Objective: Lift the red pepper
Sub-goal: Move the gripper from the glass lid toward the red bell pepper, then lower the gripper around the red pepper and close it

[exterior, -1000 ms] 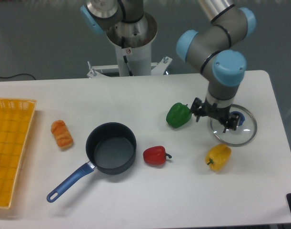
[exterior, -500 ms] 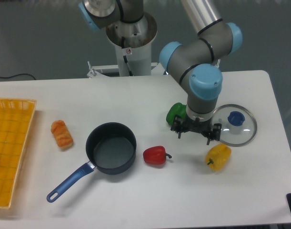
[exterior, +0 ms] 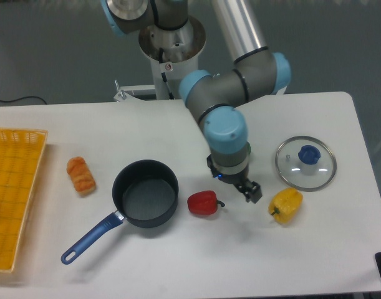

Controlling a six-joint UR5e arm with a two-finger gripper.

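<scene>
The red pepper (exterior: pixel 203 203) lies on the white table just right of the pot, its dark stem pointing right. My gripper (exterior: pixel 234 183) hangs above and to the right of it, pointing down. Its fingers are spread on a slant, with one dark fingertip (exterior: pixel 252 193) well right of the pepper's stem. The gripper is open with nothing held between the fingers. A wide gap shows between the fingertip and the pepper.
A dark pot (exterior: pixel 145 193) with a blue handle stands left of the red pepper. A yellow pepper (exterior: pixel 285 205) and a glass lid (exterior: pixel 305 163) with a blue knob lie to the right. An orange pastry (exterior: pixel 81 175) and a yellow basket (exterior: pixel 12 187) are at the left.
The arm has swung left from over the glass lid to a spot beside the red pepper, turning the gripper. It now covers the green pepper. The objects have not moved.
</scene>
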